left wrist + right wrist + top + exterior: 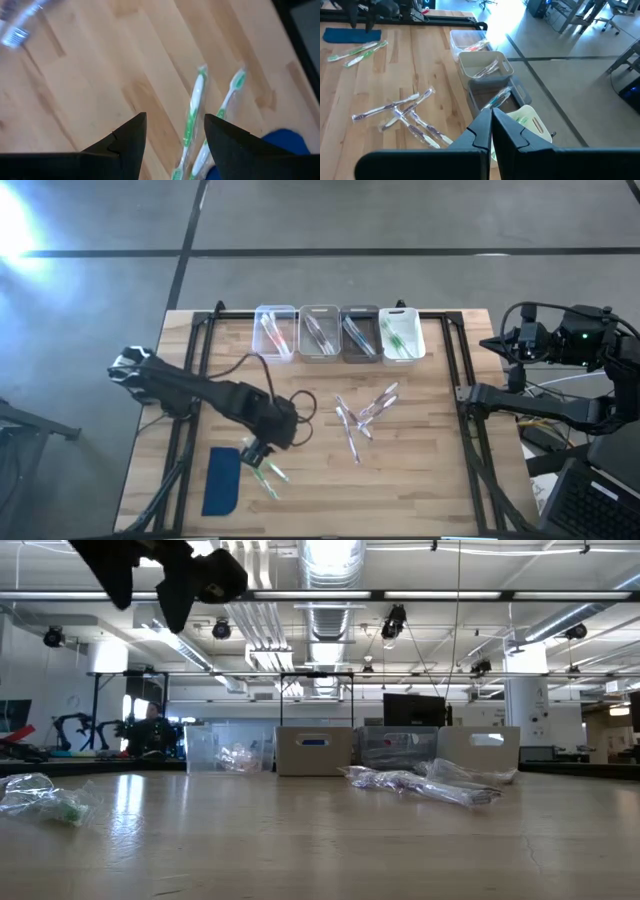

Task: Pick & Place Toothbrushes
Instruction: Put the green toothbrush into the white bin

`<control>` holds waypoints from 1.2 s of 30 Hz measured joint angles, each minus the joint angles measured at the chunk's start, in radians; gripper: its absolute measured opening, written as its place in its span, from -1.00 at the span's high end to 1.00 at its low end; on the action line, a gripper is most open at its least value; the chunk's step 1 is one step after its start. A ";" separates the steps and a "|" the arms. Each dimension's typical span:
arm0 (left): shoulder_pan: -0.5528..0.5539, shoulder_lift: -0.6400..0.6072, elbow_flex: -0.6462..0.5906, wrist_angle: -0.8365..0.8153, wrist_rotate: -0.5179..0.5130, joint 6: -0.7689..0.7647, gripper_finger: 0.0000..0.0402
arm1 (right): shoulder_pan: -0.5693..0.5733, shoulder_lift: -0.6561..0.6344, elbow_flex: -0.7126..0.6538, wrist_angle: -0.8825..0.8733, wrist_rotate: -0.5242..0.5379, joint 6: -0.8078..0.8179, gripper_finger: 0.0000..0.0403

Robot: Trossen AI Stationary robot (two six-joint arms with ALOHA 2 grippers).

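wooden table (420,480), four bins (338,334) each holding toothbrushes (362,415), left gripper (257,457) released, right gripper (491,131) clenched empty

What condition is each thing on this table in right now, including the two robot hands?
left gripper: open, above the two green toothbrushes
two green toothbrushes: lying loose beside the blue pad
blue pad: flat on the table
loose pile of toothbrushes: scattered mid-table
four bins: upright in a row, each holding toothbrushes
right gripper: shut, empty, off the table's right edge
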 joint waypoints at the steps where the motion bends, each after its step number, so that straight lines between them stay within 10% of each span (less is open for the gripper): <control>1: -0.003 0.015 0.000 -0.002 0.000 0.000 -0.02 | 0.000 0.000 0.000 0.000 0.000 0.000 0.96; 36: -0.110 0.251 -0.117 -0.059 -0.064 0.053 -0.02 | 0.000 0.000 0.000 0.000 0.000 0.000 0.96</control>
